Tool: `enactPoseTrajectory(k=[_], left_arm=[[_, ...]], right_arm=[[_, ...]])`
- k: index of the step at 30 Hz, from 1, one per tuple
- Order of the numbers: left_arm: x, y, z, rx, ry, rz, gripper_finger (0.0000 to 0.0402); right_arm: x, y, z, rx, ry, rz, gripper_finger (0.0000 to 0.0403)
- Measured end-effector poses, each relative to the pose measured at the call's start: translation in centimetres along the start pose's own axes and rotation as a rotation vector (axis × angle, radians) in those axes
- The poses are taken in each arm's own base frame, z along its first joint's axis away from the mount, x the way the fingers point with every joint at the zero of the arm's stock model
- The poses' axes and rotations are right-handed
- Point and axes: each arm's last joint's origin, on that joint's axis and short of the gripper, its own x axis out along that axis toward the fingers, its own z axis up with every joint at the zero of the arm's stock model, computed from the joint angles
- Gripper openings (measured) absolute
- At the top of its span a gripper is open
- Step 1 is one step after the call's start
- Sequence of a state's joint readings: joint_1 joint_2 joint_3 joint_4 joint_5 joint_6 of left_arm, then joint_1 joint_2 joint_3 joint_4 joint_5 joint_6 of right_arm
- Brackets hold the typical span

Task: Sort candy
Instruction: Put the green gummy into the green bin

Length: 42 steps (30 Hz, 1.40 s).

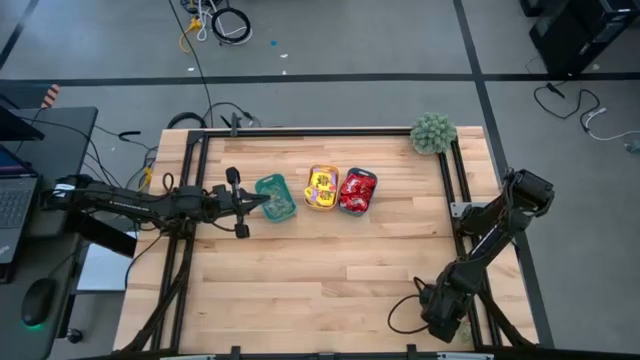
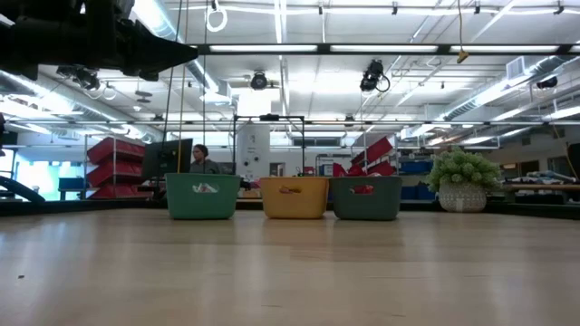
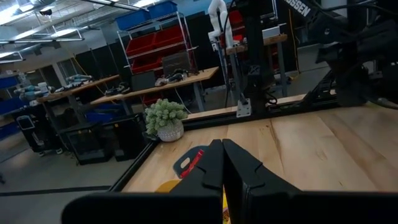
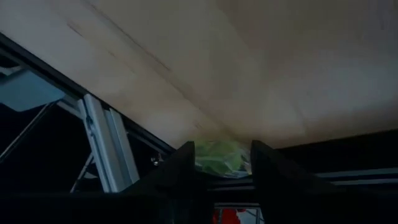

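Candy (image 1: 322, 190), light, crinkly, slippery, best pinched mid-packet; left gripper (image 1: 268, 201) closed empty beside teal tray (image 1: 275, 197); right gripper (image 1: 447, 331) parted, well apart.

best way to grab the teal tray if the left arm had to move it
Probably pinch the teal tray by the rim of its long wall on the side nearest the left gripper, coming down from above. It stands upright and open-topped with thin walls, and the yellow tray sits close on its far side, leaving little room there.
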State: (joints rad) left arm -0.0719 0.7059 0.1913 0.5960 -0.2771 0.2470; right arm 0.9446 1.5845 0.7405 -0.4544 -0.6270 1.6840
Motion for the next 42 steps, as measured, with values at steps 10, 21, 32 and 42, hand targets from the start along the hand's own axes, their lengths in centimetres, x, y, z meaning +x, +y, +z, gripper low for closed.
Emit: enactPoseTrajectory(k=[10,21,32,42], left_arm=[[0.0,0.0,0.0,0.000,0.000,0.000,0.0001],[0.0,0.0,0.0,0.002,0.000,0.000,0.0001],[0.0,-0.1,-0.3,0.012,0.027,-0.007,0.0001],[0.0,0.0,-0.2,0.009,0.017,-0.004,0.0001]], right_arm=[[0.2,0.1,-0.2,-0.010,0.022,0.005,0.0113],[0.0,0.4,-0.6,-0.014,0.063,0.003,0.0158],[2.1,0.1,-0.3,-0.058,0.116,-0.074,0.0131],[1.9,0.2,-0.5,-0.134,0.142,-0.060,0.0009]])
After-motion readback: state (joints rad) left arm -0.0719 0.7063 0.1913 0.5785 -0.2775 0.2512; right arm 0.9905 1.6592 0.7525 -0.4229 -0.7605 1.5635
